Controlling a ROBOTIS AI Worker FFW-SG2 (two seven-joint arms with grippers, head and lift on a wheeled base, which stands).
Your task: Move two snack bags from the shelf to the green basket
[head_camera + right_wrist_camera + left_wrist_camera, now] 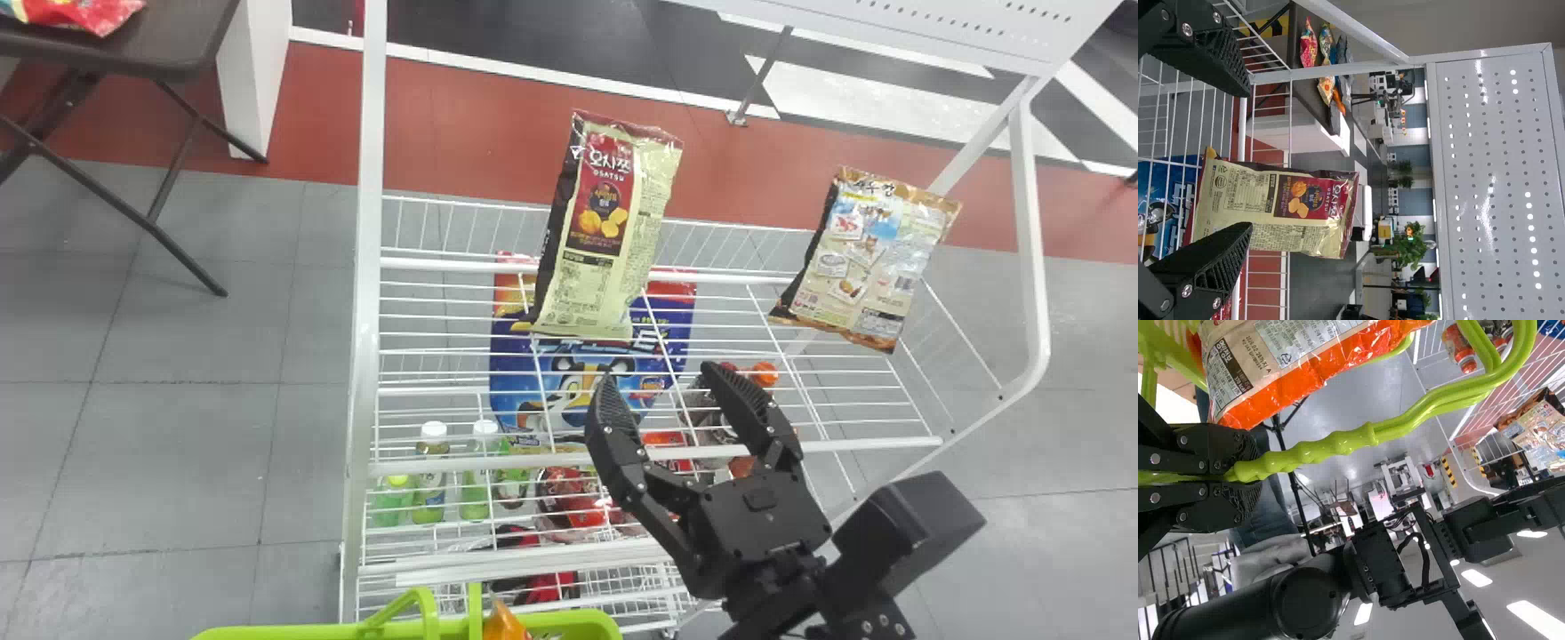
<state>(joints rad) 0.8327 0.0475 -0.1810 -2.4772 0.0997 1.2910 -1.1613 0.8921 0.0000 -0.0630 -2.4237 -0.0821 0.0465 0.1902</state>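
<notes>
Cream snack bag [613, 236] and tan snack bag [876, 258] sit toward the far edge of the white shelf [845, 445], open room between. Right hand [660, 378] gapes near the front edge; left hand [1250, 473] grips the green basket handle [1338, 443]

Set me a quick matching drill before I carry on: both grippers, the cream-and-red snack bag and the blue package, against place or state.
1. left gripper
2. right gripper
3. cream-and-red snack bag
4. blue package

A. beneath the upper rack's wires
B. shut on the handle of the green basket
C. open, gripping nothing
D. on the upper rack, left of another snack bag in the head view

Pairs: 1-B, 2-C, 3-D, 4-A
</notes>
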